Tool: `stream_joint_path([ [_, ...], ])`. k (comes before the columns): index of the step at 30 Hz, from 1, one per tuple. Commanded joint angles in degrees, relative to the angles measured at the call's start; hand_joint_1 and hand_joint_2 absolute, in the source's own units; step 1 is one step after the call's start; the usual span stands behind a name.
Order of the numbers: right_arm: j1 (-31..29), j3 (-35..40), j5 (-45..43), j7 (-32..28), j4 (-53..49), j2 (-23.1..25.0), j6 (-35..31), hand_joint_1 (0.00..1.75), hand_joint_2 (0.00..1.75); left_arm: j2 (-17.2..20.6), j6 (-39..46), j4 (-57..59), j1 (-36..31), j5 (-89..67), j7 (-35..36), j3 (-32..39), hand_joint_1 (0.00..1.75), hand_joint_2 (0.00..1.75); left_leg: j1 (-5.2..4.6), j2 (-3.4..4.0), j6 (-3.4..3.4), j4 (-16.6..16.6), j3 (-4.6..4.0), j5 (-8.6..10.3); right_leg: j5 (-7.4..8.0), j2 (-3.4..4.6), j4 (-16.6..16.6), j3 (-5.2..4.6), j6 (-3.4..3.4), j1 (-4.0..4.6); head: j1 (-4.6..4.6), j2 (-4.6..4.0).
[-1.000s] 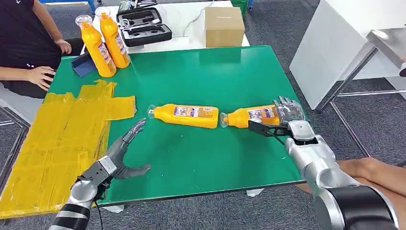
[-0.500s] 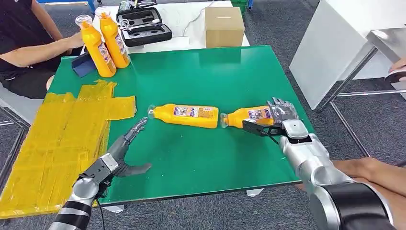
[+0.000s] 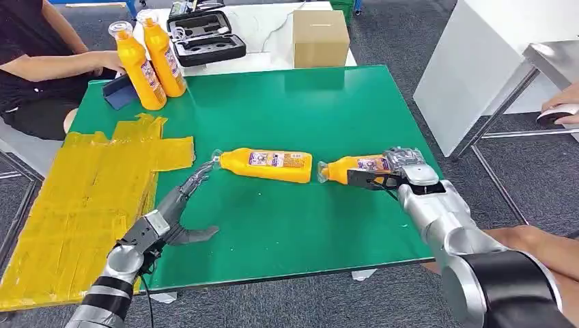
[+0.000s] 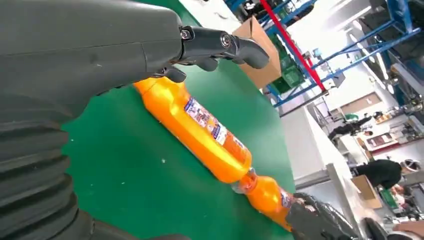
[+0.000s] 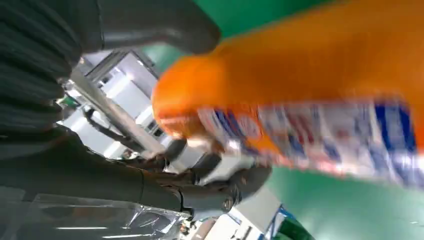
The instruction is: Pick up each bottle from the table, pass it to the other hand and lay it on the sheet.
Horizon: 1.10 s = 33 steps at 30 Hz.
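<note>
While the right hand (image 3: 399,167) grips the right orange bottle (image 3: 351,168),
left hand (image 3: 179,208) hovers spread wide over the green counter (image 3: 321,102).

Green table (image 3: 287,219) between hands; lying bottle (image 3: 266,165) apparently blocks direct path toward sheet (image 3: 82,198).
</note>
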Motion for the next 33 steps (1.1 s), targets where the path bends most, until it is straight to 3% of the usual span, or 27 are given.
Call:
stream_joint_path([
  [1, -0.6, -0.8, 0.3, 0.3, 5.7, 0.1, 1.4, 1.75, 1.75, -0.4, -0.2, 6.6, -3.7, 0.0, -0.1, -1.5, 0.00, 1.75, 0.02, -0.10, -0.03, 0.0, 0.21, -0.08, -0.10, -0.12, 0.0, 0.26, -0.06, 0.03, 0.02, 0.00],
  [18, 1.2, 0.8, 2.1, 2.3, 6.1, -1.1, 4.6, 1.75, 1.75, -0.8, 0.5, 9.5, -5.1, -0.1, -1.4, -1.9, 0.00, 1.75, 0.06, -0.18, -0.02, 0.0, 0.53, -0.05, -0.10, -0.20, -0.1, 0.55, -0.08, 0.06, 0.00, 0.00],
  [19, 1.1, 0.7, 2.0, 2.4, 6.0, -1.1, 4.6, 0.66, 1.75, -0.8, 0.4, 9.5, -5.1, -0.1, -1.5, -1.9, 0.00, 1.75, 0.07, -0.17, -0.01, 0.0, 0.49, -0.04, -0.08, -0.19, -0.1, 0.52, -0.08, 0.08, 0.02, 0.00],
  [20, 1.2, 0.1, 1.7, 2.6, 6.0, -1.0, 4.5, 0.00, 1.75, -0.8, 0.5, 9.6, -5.1, -0.1, -1.6, -1.9, 0.00, 1.75, 0.08, -0.22, -0.02, 0.0, 0.55, -0.07, -0.12, -0.24, -0.1, 0.59, -0.10, 0.09, 0.02, 0.00],
  [28, 0.0, -1.5, 0.7, -1.6, 4.6, 0.0, -0.5, 0.00, 1.75, -0.2, 1.0, 7.8, -3.6, 0.2, -1.6, -0.8, 0.00, 1.75, 0.04, -0.03, -0.16, 0.0, 0.66, -0.14, -0.14, -0.06, -0.1, 0.59, -0.09, 0.04, 0.04, 0.00],
  [33, -4.0, -5.3, -5.4, -13.1, -0.2, 1.6, -15.6, 0.00, 1.75, 0.5, 1.3, 2.4, 1.0, 0.5, -0.3, 1.9, 0.00, 1.75, -0.02, 0.23, -0.11, 0.0, 0.59, -0.14, -0.01, 0.21, 0.0, 0.50, -0.10, -0.01, 0.04, 0.00],
])
